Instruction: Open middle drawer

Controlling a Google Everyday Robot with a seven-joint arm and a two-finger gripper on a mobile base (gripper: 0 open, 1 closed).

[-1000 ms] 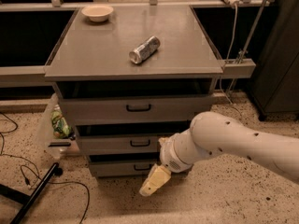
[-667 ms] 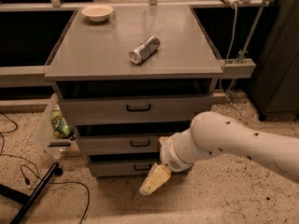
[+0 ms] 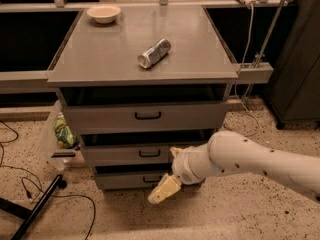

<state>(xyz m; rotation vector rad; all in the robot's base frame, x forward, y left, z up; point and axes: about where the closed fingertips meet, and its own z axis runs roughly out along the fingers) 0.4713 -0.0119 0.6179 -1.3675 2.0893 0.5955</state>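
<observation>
The grey metal cabinet (image 3: 140, 59) has three drawers stacked one above the other. The middle drawer (image 3: 115, 155) has a flat grey front and a small black bar handle (image 3: 150, 153), and its front sits further back than the top drawer's. My gripper (image 3: 165, 187), cream-tipped at the end of the white arm (image 3: 250, 161), hangs in front of the cabinet's lower right. It is just below and to the right of the middle handle, over the bottom drawer (image 3: 125, 180). I see nothing held in it.
A crushed can (image 3: 154, 53) and a pale bowl (image 3: 103, 13) lie on the cabinet top. The top drawer (image 3: 100, 118) is tallest. A plastic bag with something green (image 3: 60, 131) leans at the cabinet's left. Cables and a black pole (image 3: 37, 206) cross the floor at left.
</observation>
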